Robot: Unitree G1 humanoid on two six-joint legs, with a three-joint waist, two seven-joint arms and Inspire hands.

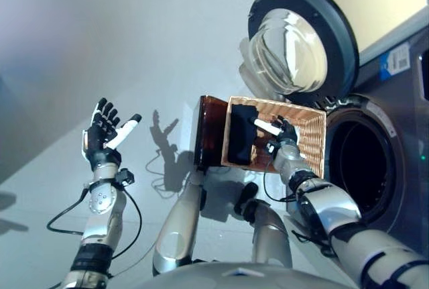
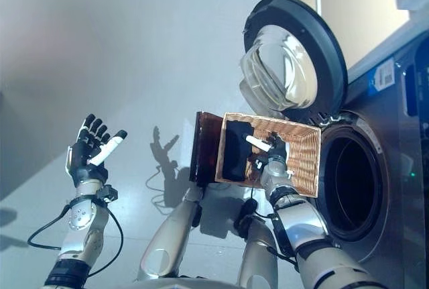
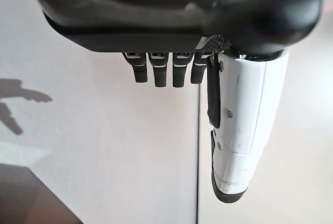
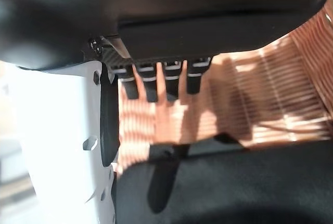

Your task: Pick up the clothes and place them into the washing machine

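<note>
A black garment lies in the shallow wicker basket, at its end away from the washing machine. My right hand is inside the basket, just beside and above the garment, with its fingers straight and holding nothing. In the right wrist view the fingers stretch over the wicker floor, and the black garment lies close under the palm. My left hand is raised at the left, open and empty, well away from the basket.
The basket rests on a low dark brown box beside the machine. The round door stands swung open above the basket. The dark drum opening is just past the basket. Pale floor stretches to the left.
</note>
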